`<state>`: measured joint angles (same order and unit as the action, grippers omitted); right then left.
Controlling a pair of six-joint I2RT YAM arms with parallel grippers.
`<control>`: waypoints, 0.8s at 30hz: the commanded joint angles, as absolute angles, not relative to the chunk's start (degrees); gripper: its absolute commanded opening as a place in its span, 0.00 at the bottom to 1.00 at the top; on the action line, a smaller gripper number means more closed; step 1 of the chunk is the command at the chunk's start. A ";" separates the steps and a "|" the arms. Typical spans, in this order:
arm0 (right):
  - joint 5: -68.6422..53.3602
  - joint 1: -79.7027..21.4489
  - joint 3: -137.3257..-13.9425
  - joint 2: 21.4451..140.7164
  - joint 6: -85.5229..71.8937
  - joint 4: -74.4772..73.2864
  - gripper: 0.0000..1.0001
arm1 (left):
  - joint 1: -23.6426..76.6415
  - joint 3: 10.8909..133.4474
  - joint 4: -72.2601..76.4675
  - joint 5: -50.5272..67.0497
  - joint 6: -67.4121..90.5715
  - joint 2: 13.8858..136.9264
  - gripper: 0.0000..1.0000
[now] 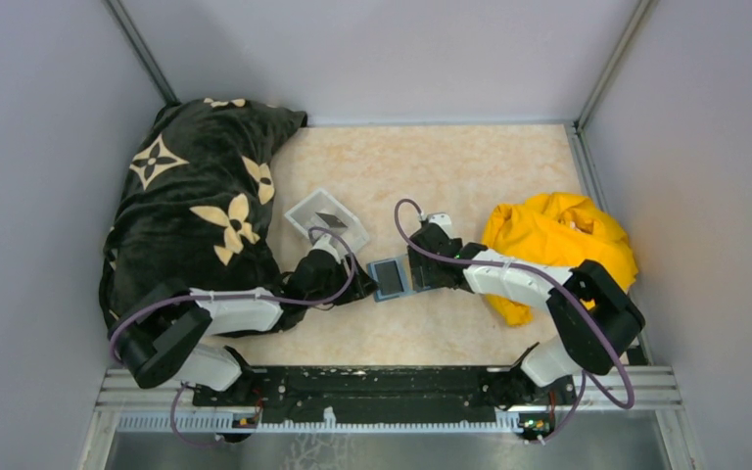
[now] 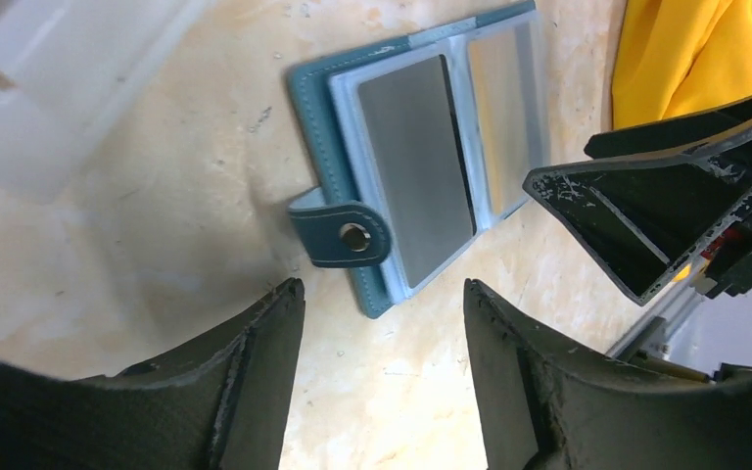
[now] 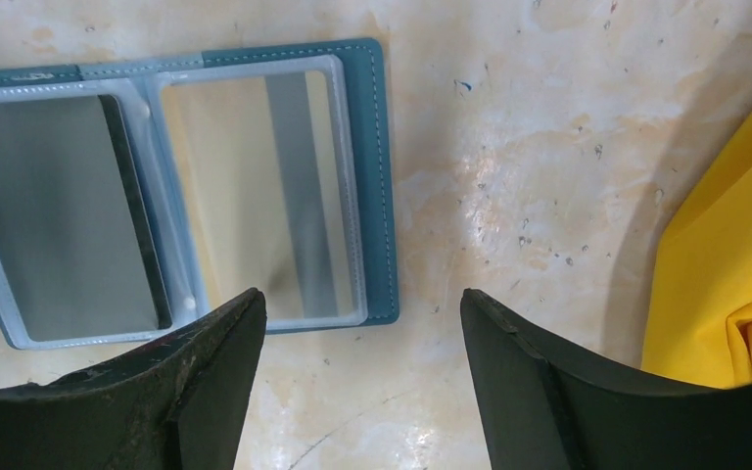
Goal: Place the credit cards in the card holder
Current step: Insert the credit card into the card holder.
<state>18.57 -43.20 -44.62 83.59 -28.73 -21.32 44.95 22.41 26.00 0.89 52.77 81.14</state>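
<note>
The card holder (image 1: pixel 389 277) lies open like a book on the table between my two grippers, its teal cover (image 2: pixel 308 127) and snap strap toward the left gripper. A grey credit card (image 2: pixel 416 166) sits in one clear sleeve. The other sleeve shows a yellow-tan card (image 3: pixel 225 186) under glare. Another dark card (image 1: pixel 331 219) lies in the clear tray. My left gripper (image 2: pixel 384 294) is open just short of the holder's strap edge, nothing between its fingers. My right gripper (image 3: pixel 362 304) is open at the holder's opposite edge (image 3: pixel 377 176), also holding nothing.
A clear-white plastic tray (image 1: pixel 308 211) stands behind the left gripper. A black blanket with a cream flower print (image 1: pixel 196 211) fills the left side. A bunched yellow cloth (image 1: pixel 558 240) lies behind and partly under the right arm. Grey walls enclose the table.
</note>
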 commanded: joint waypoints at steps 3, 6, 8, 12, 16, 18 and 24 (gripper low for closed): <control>17.64 -43.16 -44.33 81.82 -29.25 -16.76 0.73 | 49.82 28.60 13.94 -11.34 50.45 81.04 0.68; 17.39 -42.90 -43.68 81.39 -29.37 -16.19 0.73 | 51.64 32.35 8.71 -17.03 50.73 83.24 0.68; 17.19 -42.62 -43.31 80.88 -29.39 -15.97 0.73 | 52.61 35.19 4.07 -20.86 51.03 85.02 0.68; 16.01 -41.98 -42.48 79.76 -29.34 -15.20 0.73 | 54.17 38.40 -2.07 -26.54 51.87 87.17 0.68; 13.86 -40.86 -41.14 79.50 -29.57 -13.75 0.73 | 54.54 39.15 -3.74 -28.76 52.32 88.59 0.67; 12.40 -40.23 -40.37 79.01 -29.85 -12.72 0.73 | 54.71 39.15 -3.60 -29.65 52.46 89.00 0.65; 10.97 -39.32 -39.26 78.04 -30.40 -11.96 0.73 | 54.85 39.16 -0.83 -29.85 52.63 91.01 0.51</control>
